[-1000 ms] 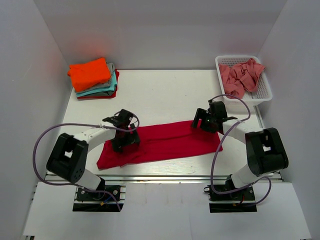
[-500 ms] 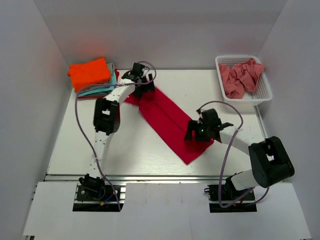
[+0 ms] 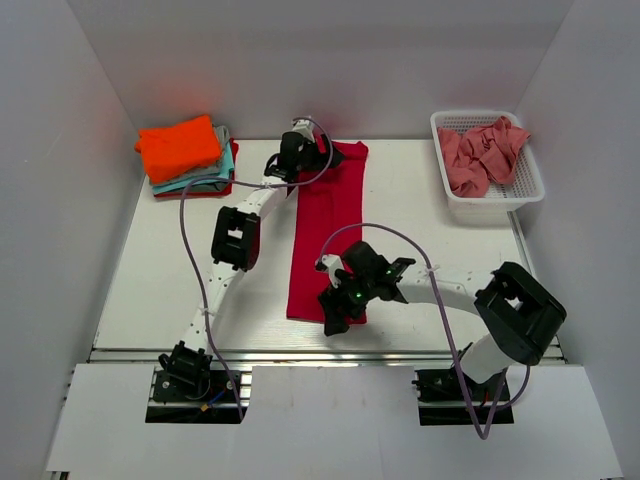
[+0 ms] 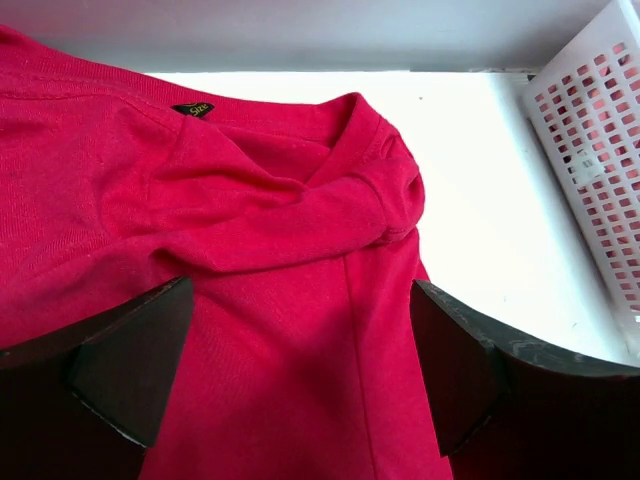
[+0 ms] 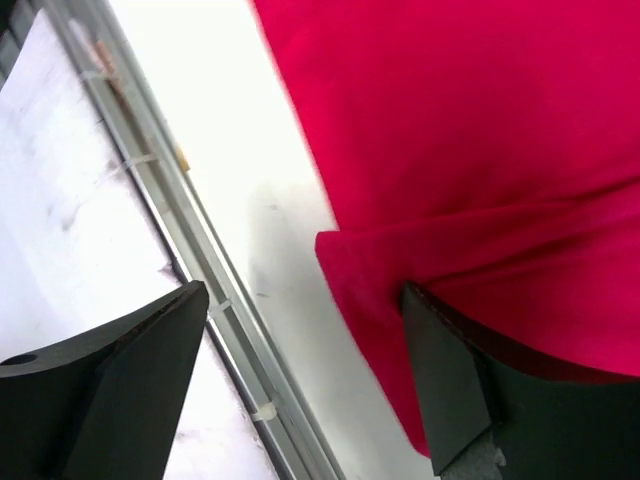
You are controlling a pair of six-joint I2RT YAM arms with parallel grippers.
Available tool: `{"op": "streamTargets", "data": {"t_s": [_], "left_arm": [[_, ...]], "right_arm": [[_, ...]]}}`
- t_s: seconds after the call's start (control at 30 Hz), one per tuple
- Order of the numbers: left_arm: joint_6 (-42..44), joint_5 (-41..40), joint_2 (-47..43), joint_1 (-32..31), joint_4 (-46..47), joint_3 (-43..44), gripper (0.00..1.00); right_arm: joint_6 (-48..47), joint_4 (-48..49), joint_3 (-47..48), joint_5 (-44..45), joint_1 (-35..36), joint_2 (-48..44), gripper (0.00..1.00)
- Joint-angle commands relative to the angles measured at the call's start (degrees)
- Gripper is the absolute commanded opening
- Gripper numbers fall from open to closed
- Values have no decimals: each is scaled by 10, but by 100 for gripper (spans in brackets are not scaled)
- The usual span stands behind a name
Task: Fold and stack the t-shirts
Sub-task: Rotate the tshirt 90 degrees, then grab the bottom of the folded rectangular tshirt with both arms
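A deep crimson t-shirt [image 3: 325, 225] lies on the table as a long narrow strip running from back to front. Its collar end [image 4: 345, 140] is at the back, bunched and creased. My left gripper [image 3: 300, 158] is stretched out over that collar end, open, with cloth lying between its wide fingers [image 4: 130, 360]. My right gripper [image 3: 333, 312] hovers over the near end of the strip. It is open, and the shirt's near corner [image 5: 345, 260] lies between its fingers, the right one over the cloth.
A stack of folded t-shirts [image 3: 182, 148], orange on top with teal, grey and red below, sits at the back left. A white mesh basket [image 3: 532, 185] with salmon-pink shirts [image 3: 482, 148] stands at the back right. The table's metal front rail [image 5: 205, 270] is close to my right gripper.
The crimson shirt lay crosswise near the front; it has swung round to lie front to back. My left arm reached to the back, my right gripper moved left to the near end.
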Motion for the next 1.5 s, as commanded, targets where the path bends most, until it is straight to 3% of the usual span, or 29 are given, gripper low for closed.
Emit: {"op": "streamTargets", "data": {"t_s": [0.0,0.13,0.33,0.37,0.6,0.7,0.77,0.8,0.83,0.93,1.07,1.2,1.37,1.47], "left_arm": [[-16,2,22,-1,-25,-13,100],[-16,-9,-10,-1,-18,-26,100],[32,-41,-127,-1,-29,-26,100],[43,-47,-145,-1,-29,-26,100],[154,-47,-341,-1,-163,-97,100],[173,-50,-478,-1,-223,-245,100],[147,-57,-562,-6,-224,-430,100],[133,-64,-650,-6,-183,-501,100],[126,-69,-695,-13,-157,-640,100],[85,-81,-830,-19,-126,-828,100],[68,-81,-917,-37,-224,-930,100],[40,27,-979,-58,-196,-1074,100],[27,30,-1009,-85,-206,-1134,100],[22,78,-1000,-107,-179,-1169,95]], "right_arm": [[-27,-4,15,-40,17,-17,84],[-17,-25,35,22,23,-28,85],[23,-12,49,86,17,-87,90],[31,-16,50,134,17,-102,90],[124,-27,22,280,6,-142,90],[162,-34,-3,331,-6,-164,90],[186,-34,-22,349,-16,-173,90],[188,-32,-28,342,-22,-186,90],[187,-39,-37,341,-25,-186,90],[178,-53,-45,311,-30,-180,90],[176,-64,-45,280,-34,-143,90],[178,-60,-38,234,-34,-93,90],[203,-20,-63,176,-32,-92,90],[216,-7,-80,162,-33,-95,89]]}}
